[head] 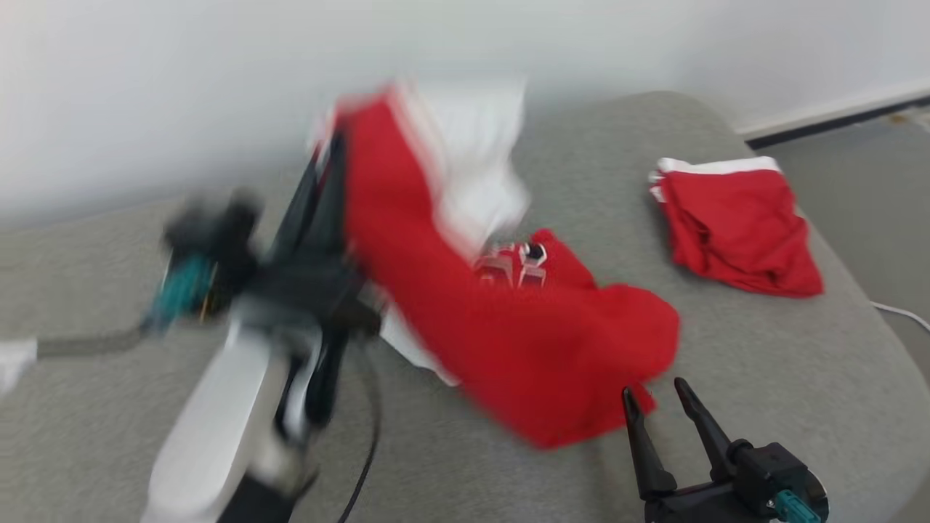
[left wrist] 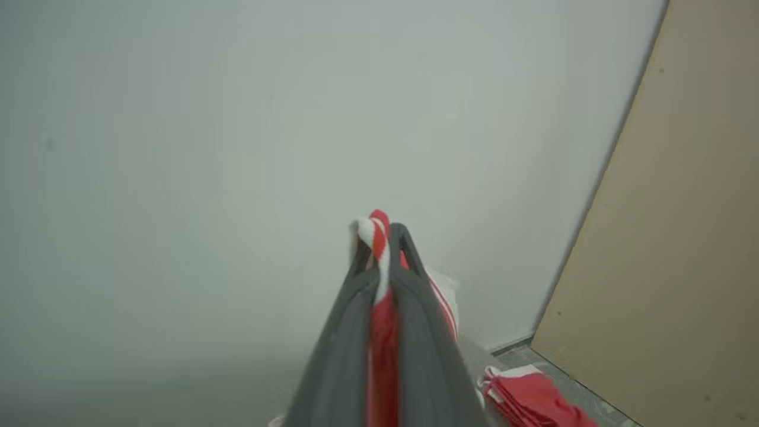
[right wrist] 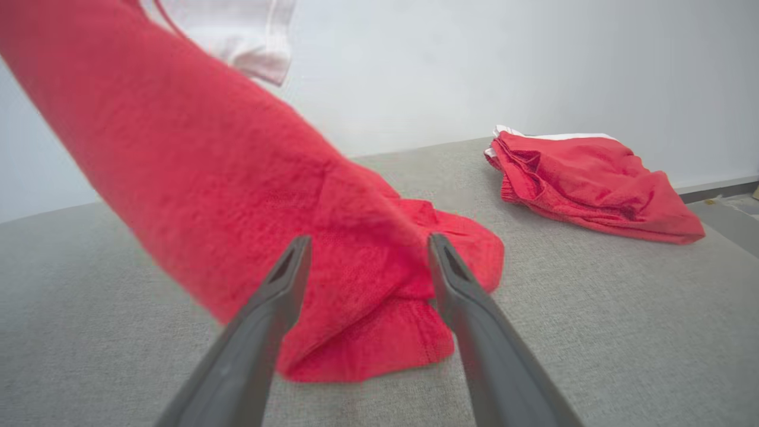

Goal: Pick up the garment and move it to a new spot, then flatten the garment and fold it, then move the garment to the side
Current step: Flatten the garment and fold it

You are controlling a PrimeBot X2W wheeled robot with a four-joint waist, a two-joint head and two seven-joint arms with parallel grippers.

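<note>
The left gripper (head: 328, 156) has its fingers pinching the white-trimmed edge of the red garment (head: 508, 341), raised above the grey surface (head: 763, 349). The garment slopes down from there and its low end lies on the surface, just beside the right gripper (head: 656, 392), whose fingers are spread and hold nothing. Another red garment (head: 737, 225) lies folded well apart, at the right.

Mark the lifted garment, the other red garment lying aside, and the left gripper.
lifted garment (head: 508, 341): head view, its red middle stretch.
other red garment (right wrist: 593, 178): right wrist view, its top red layer.
left gripper (left wrist: 381, 237): left wrist view, between fingertips pinching the hem.
</note>
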